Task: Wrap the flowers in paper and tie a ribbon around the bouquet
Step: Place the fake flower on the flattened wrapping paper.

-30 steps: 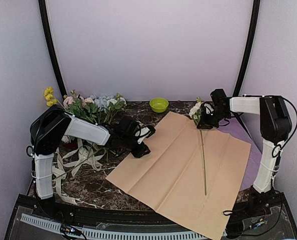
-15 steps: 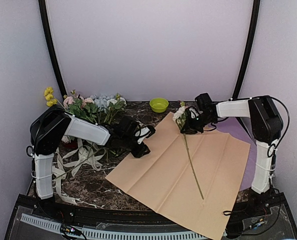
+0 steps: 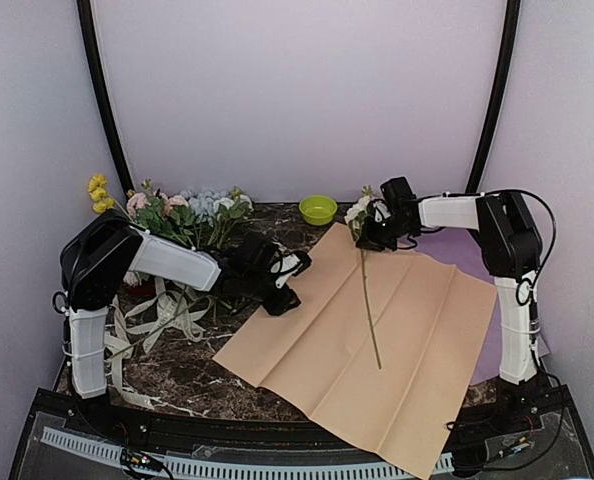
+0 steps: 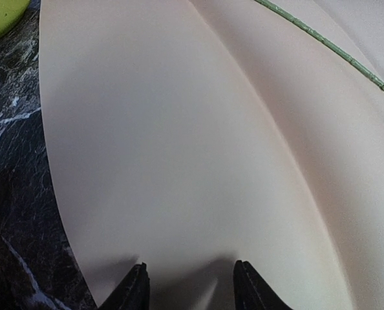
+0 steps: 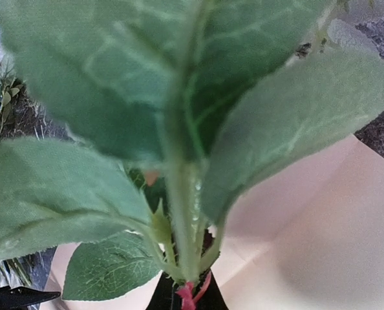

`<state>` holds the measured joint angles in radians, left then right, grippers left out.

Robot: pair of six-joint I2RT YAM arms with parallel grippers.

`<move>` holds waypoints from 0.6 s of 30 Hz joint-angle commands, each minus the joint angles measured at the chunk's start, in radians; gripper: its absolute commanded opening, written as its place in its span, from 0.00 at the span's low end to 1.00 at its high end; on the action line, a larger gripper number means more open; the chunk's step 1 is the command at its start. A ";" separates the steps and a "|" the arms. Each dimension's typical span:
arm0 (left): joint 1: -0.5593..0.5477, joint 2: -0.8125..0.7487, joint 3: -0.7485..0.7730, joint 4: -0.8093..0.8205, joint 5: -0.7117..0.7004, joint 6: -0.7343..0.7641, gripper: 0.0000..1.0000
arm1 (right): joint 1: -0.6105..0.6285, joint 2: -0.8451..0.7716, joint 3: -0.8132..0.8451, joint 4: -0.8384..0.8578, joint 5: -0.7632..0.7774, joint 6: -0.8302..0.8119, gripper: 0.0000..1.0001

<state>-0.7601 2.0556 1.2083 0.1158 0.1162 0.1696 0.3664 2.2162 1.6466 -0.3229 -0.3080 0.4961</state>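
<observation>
Dark marble table (image 3: pixel 177 375), curtained on three sides.

Peach-tan paper (image 3: pixel 297 340) is the largest thing on it. It lies flat and creased, set cornerwise across the middle and right, with its near corner past the table edge. A purple sheet (image 3: pixel 455 246) shows from under its far right side.

Flowers (image 3: pixel 192 215) are heaped at the far left against the backdrop: pink, blue and white heads, with yellow blooms on the outer side. The left forearm crosses in front of the heap. Cream ribbon (image 3: pixel 147 320) lies in loose loops below that arm, beside the paper and apart from it.

One spray (image 3: pixel 367 300) has its pale head at the paper's far corner. Its thin green stem slants down over the sheet to about mid-sheet.

Right gripper (image 3: pixel 372 235) is clamped tight on that spray just under the head. In the wrist view big leaves (image 5: pixel 179 97) fill much of the picture above the fingertips.

Left gripper (image 4: pixel 191 287) is about half spread at the paper's left edge. Its fingertips (image 4: pixel 135 287) are over the sheet and it holds nothing.

Lime-green bowl (image 3: pixel 318 209) sits at the far edge, between the heap and the spray's head.
</observation>
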 commanded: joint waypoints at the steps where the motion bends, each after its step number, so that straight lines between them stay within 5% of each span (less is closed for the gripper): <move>1: 0.004 0.018 -0.001 -0.051 -0.074 0.030 0.46 | 0.008 0.003 0.018 0.026 0.031 -0.034 0.06; 9: 0.033 0.020 0.057 -0.079 -0.214 0.079 0.47 | 0.008 -0.119 -0.038 -0.104 0.118 -0.129 0.43; 18: 0.043 -0.057 -0.003 -0.006 -0.023 0.028 0.51 | -0.012 -0.413 -0.404 -0.105 0.265 -0.114 0.50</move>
<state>-0.7204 2.0651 1.2461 0.0978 -0.0082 0.2260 0.3649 1.8938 1.3846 -0.4313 -0.1375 0.3706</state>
